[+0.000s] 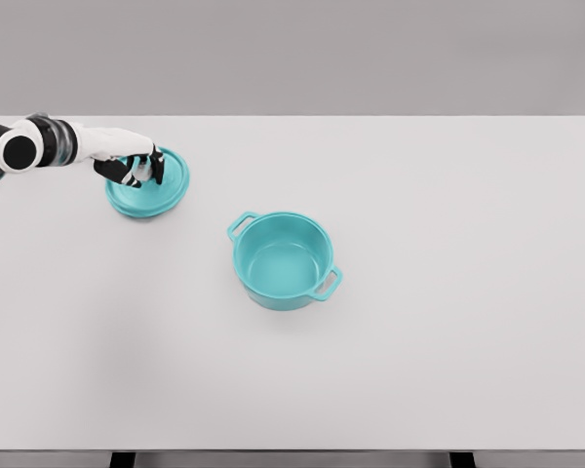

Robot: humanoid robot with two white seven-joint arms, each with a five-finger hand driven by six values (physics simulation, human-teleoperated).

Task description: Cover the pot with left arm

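A teal pot (283,259) with two side handles stands uncovered near the middle of the white table (448,322). Its teal lid (166,187) lies at the left, well apart from the pot. My left hand (136,169) reaches in from the left edge and sits over the lid's centre, fingers curled around the lid's knob. The lid looks slightly tilted, and I cannot tell whether it is lifted off the table. The hand hides the knob and part of the lid's top.
Beyond the table's far edge is a plain grey wall.
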